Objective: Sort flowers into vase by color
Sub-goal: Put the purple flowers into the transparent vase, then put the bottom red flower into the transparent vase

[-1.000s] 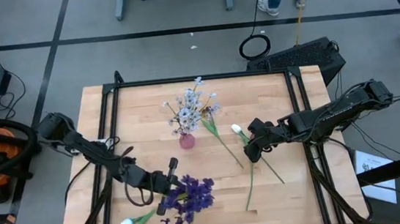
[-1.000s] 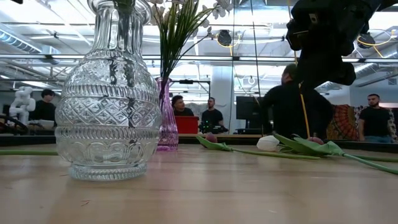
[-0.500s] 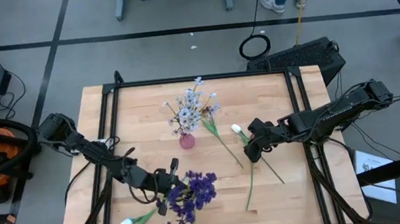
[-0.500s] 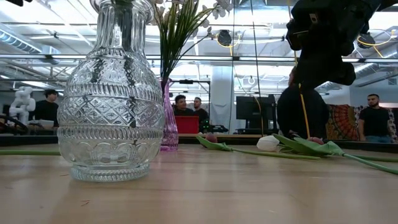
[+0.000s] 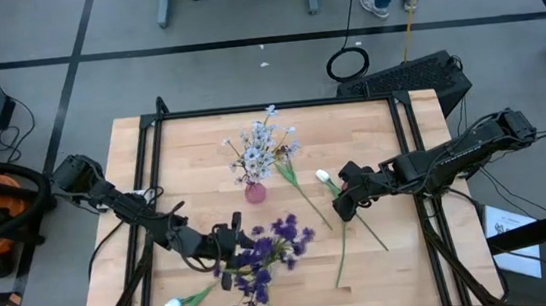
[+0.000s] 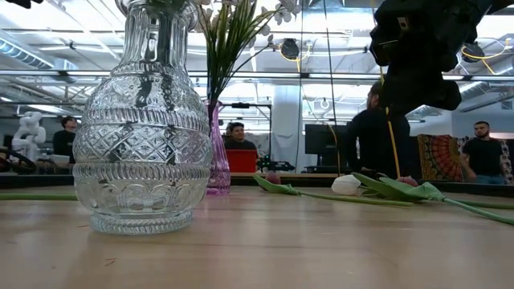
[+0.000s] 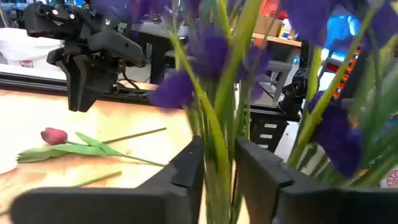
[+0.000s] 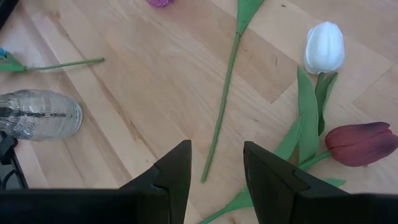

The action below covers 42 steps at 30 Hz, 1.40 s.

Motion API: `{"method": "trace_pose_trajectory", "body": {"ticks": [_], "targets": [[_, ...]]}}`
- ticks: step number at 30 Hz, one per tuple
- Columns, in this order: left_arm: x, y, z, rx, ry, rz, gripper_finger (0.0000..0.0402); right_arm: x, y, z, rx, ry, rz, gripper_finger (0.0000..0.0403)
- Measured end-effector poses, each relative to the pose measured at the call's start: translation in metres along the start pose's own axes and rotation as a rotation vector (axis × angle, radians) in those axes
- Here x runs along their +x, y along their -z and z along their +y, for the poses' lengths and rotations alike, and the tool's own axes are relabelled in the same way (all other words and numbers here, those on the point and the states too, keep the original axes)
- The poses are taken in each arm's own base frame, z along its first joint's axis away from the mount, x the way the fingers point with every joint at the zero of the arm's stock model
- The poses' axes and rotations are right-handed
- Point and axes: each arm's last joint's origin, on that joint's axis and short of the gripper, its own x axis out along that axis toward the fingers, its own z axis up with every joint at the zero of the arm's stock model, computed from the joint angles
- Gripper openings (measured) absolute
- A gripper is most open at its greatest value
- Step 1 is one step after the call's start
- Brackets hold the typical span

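Grey floor with dark tape lines surrounds the light butcher-block wooden table (image 5: pixel 192 151), which sits in a black metal frame. Low view shows a workshop room behind: ceiling pipes, monitors, a red box, several people sitting or standing far back. Legs of a person show at the top edge of the high view.

Left tool (image 7: pixel 217 171) is at the front-left of the table, fingers narrow and clamped on the green stems of the dark purple cluster flowers (image 5: pixel 263 259), which stand in the clear cut-glass vase (image 6: pixel 142 128). That vase looks tilted a little in the low view. Right wrist view shows the same vase from above (image 8: pixel 37 115).

Slim pink glass vase (image 5: pixel 255 192) stands near table centre holding pale lavender-white cluster flowers (image 5: pixel 264 144).

Right tool (image 8: pixel 214 163) hovers over the right-middle of the table, fingers apart and holding nothing. Just beside it lie a white tulip bud (image 8: pixel 324 46) and a dark red tulip bud (image 8: pixel 360 143) with green stems and leaves, flat on the wood. Another white tulip bud (image 5: pixel 173 305) lies at the front-left edge, near the purple bunch.
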Motion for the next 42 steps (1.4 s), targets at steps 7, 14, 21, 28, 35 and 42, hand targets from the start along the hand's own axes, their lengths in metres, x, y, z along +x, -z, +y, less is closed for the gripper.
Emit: {"method": "trace_pose_trajectory", "body": {"ticks": [7, 14, 21, 28, 35, 42], "targets": [[-0.003, 0.0, 0.001, 0.019, -0.003, 0.036, 0.0163, 0.0, 0.0, 0.0, 0.002, 0.0, 0.0, 0.0136], [-0.024, -0.015, 0.005, 0.051, -0.027, 0.141, 0.0169, 0.0, 0.0, 0.0, 0.002, 0.001, -0.002, 0.0136], [-0.055, -0.034, 0.013, 0.065, -0.047, 0.211, 0.0169, 0.0, -0.004, 0.004, 0.009, -0.015, -0.08, 0.0136], [-0.091, -0.036, 0.028, -0.129, -0.221, 0.349, 0.0169, -0.001, -0.009, 0.007, 0.079, -0.034, -0.156, 0.0136], [-0.12, -0.021, 0.046, -0.346, -0.513, 0.495, 0.0169, -0.001, -0.008, 0.006, 0.181, -0.031, -0.159, 0.0093], [-0.141, -0.007, 0.06, -0.433, -0.775, 0.63, 0.0169, 0.012, -0.005, 0.008, 0.237, 0.029, -0.12, 0.0009]]}}
